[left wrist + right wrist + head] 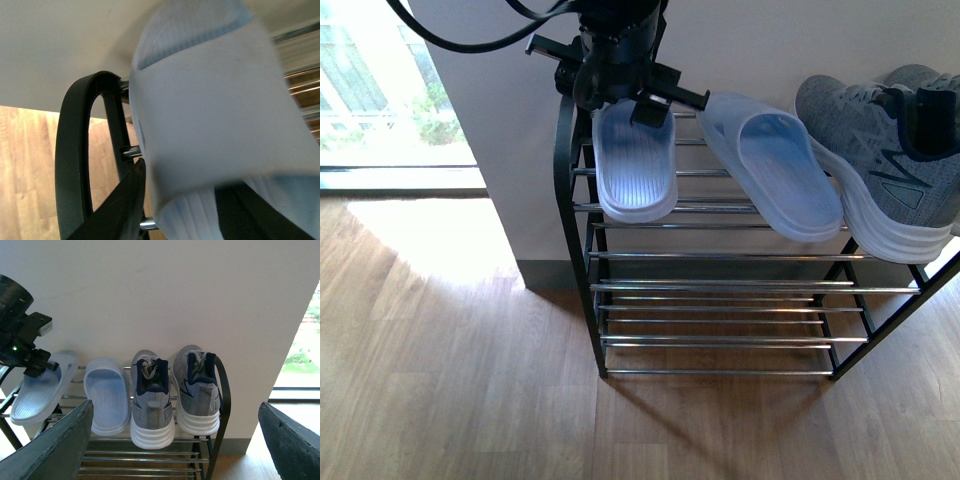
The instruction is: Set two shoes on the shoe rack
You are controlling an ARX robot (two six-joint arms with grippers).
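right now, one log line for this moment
left gripper: on light blue slide | second slide: on shoe rack | grey sneakers: racked | right gripper: open

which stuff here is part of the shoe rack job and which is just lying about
Job: two pale blue rubber slides, one at the left end effector; black metal shoe rack with chrome rods.
Just there: pair of light grey knit sneakers with white soles.
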